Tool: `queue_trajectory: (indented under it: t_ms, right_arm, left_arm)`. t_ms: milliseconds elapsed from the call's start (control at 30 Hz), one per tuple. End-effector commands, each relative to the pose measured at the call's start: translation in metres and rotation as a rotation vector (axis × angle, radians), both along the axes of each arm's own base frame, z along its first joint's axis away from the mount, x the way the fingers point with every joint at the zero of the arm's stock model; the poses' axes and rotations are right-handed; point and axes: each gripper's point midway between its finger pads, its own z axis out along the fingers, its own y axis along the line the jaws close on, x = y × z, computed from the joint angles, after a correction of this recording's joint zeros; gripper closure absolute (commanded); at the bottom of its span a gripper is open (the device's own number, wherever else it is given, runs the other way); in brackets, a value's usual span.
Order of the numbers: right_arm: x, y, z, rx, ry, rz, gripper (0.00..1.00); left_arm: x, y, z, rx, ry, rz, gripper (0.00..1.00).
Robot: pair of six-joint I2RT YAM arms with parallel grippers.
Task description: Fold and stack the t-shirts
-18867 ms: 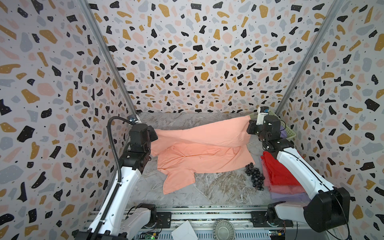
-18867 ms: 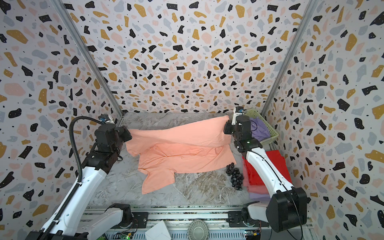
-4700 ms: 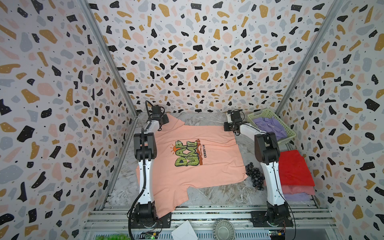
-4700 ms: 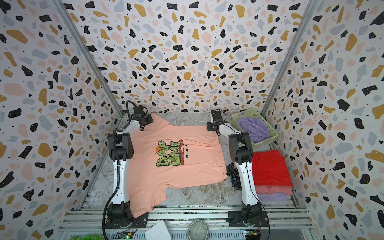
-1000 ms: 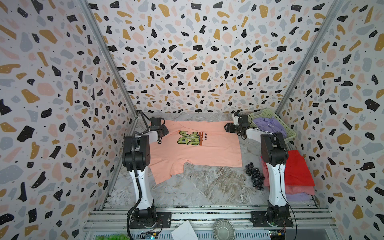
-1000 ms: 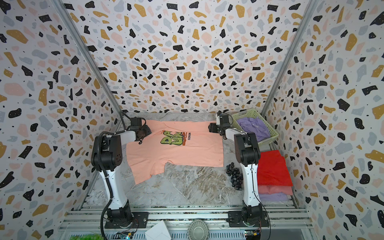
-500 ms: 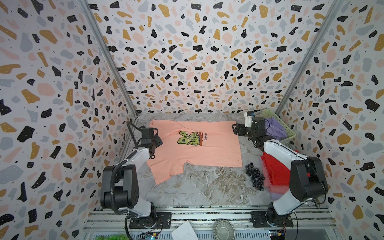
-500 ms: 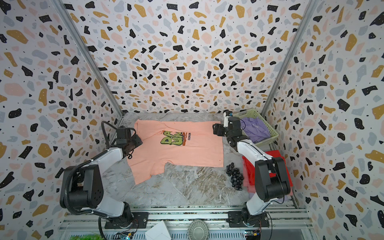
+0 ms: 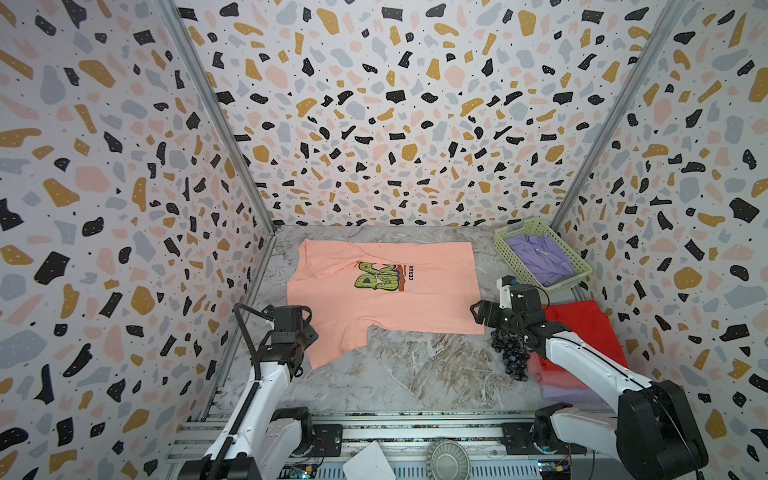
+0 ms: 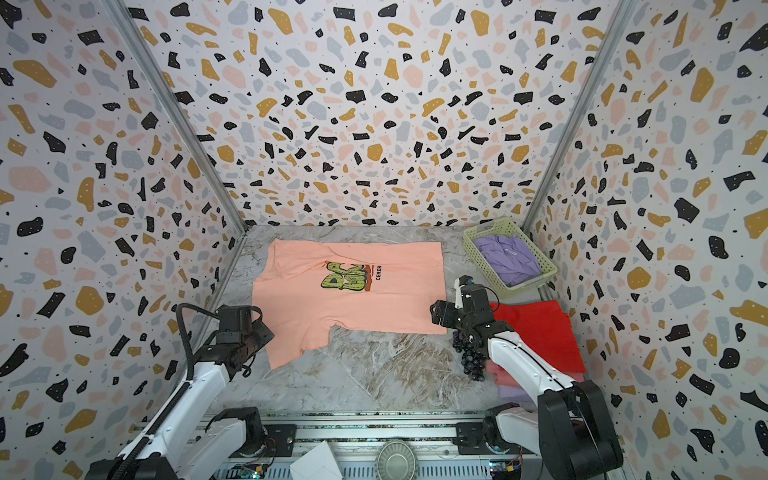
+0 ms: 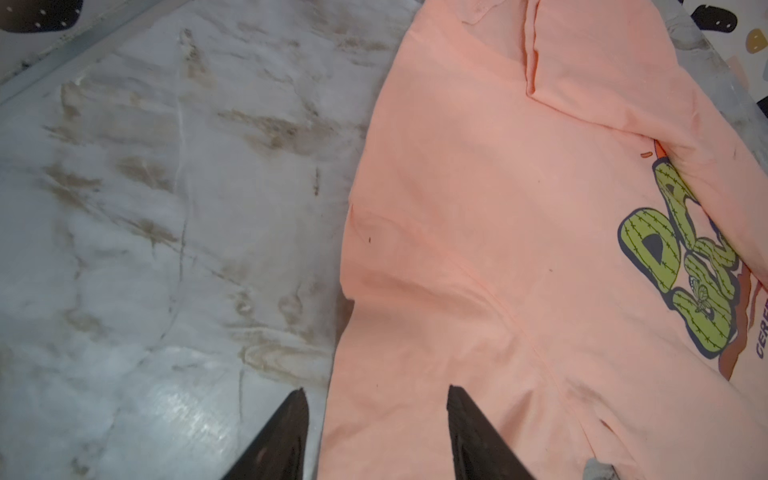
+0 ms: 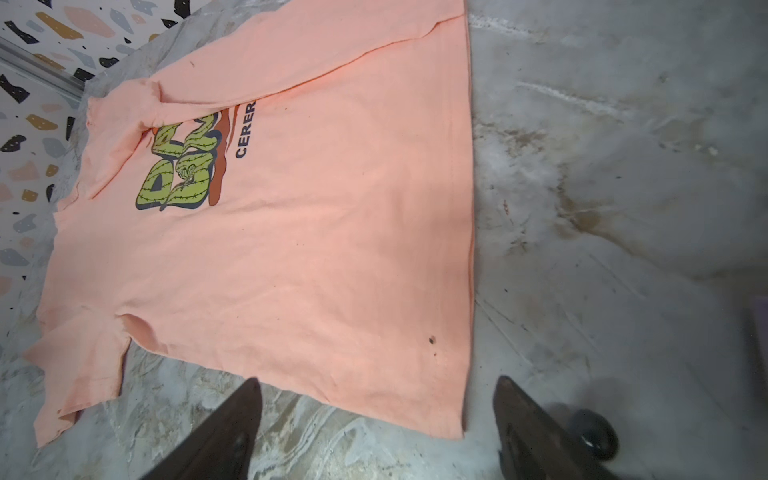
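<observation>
- A peach t-shirt [image 9: 386, 299] with a green bubble-letter print lies flat on the marble desk [image 9: 415, 374], toward the far wall. Its far long edge is folded over toward the near side and covers the top of the print.
- The left fingers [image 11: 469, 440] are about half open and hold nothing. They hover at the shirt's left edge by the sleeve, one finger above cloth and one above bare desk.
- The right fingers [image 12: 232, 436] are spread wide and hold nothing, poised astride the near right hem corner.
- A bunch of dark grapes [image 9: 509, 357] lies just beside that corner.
- At the right, a folded red t-shirt [image 9: 582, 328] lies with pink and lavender layers showing under it. A lavender t-shirt [image 9: 540, 257] sits in a pale green basket [image 9: 510, 255].
- Step, as judged: the peach shirt is mid-fold, its near long edge not yet turned in.
- The next move probably calls for both fingers to lower, pinch that near edge at its two ends, and carry it evenly toward the far side, clear of the grapes.
</observation>
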Motion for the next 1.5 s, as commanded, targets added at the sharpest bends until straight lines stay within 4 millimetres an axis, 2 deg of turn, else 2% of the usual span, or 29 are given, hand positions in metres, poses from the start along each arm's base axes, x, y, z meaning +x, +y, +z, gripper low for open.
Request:
queue_trajectory:
  t_ms: [0,100,200,267,333,467,600,733,767,800,867,967,1100,1200,1367,1400,1467]
  right_arm:
    - [-0.006,-0.008,0.000,-0.024,0.015,-0.038,0.12]
    - [-0.005,-0.010,-0.001,-0.031,0.013,-0.042,0.11]
    - [-0.002,-0.010,0.000,-0.045,0.010,-0.038,0.11]
    - [-0.001,-0.012,0.001,-0.054,0.004,-0.046,0.11]
    - [0.000,-0.014,0.000,-0.057,0.004,-0.053,0.10]
    - [0.000,-0.016,-0.007,-0.061,0.031,-0.061,0.10]
    - [-0.001,-0.017,-0.016,-0.071,0.072,-0.055,0.10]
    - [-0.005,-0.012,-0.026,-0.062,0.114,-0.038,0.11]
    - [-0.007,-0.012,-0.029,-0.064,0.126,-0.037,0.11]
    - [-0.009,-0.010,-0.032,-0.066,0.135,-0.036,0.12]
    - [-0.012,-0.009,-0.037,-0.076,0.155,-0.034,0.14]
    - [-0.019,-0.005,-0.044,-0.092,0.187,-0.033,0.19]
    - [-0.031,-0.005,-0.059,-0.133,0.248,-0.037,0.28]
    - [-0.039,-0.017,-0.071,-0.215,0.281,-0.067,0.31]
    - [-0.032,-0.012,-0.084,-0.240,0.271,-0.034,0.35]
    - [-0.029,-0.010,-0.086,-0.242,0.275,-0.028,0.38]
    - [-0.027,-0.005,-0.094,-0.244,0.307,-0.017,0.50]
  left_arm:
    - [-0.021,-0.010,-0.024,-0.063,0.093,0.020,0.45]
    - [-0.029,-0.024,-0.042,-0.122,0.143,0.001,0.45]
    - [-0.044,-0.023,-0.054,-0.115,0.219,0.016,0.46]
    - [-0.045,-0.019,-0.050,-0.097,0.208,0.035,0.45]
    - [-0.047,-0.019,-0.055,-0.114,0.204,0.057,0.44]
    - [-0.055,-0.037,-0.085,-0.201,0.269,0.013,0.46]
    - [-0.054,-0.047,-0.096,-0.238,0.300,-0.023,0.51]
    - [-0.042,-0.046,-0.089,-0.222,0.274,-0.047,0.58]
    - [-0.039,-0.047,-0.086,-0.226,0.260,-0.051,0.63]
    - [-0.035,-0.047,-0.082,-0.225,0.243,-0.057,0.74]
    - [-0.030,-0.047,-0.076,-0.222,0.218,-0.062,0.88]
    - [-0.023,-0.048,-0.066,-0.220,0.177,-0.070,1.00]
    - [-0.014,-0.048,-0.051,-0.219,0.114,-0.075,1.00]
    - [-0.009,-0.049,-0.044,-0.215,0.093,-0.093,1.00]
    - [-0.009,-0.052,-0.044,-0.215,0.089,-0.120,1.00]
    - [-0.009,-0.052,-0.044,-0.216,0.088,-0.122,1.00]
    - [-0.009,-0.052,-0.043,-0.218,0.083,-0.122,1.00]
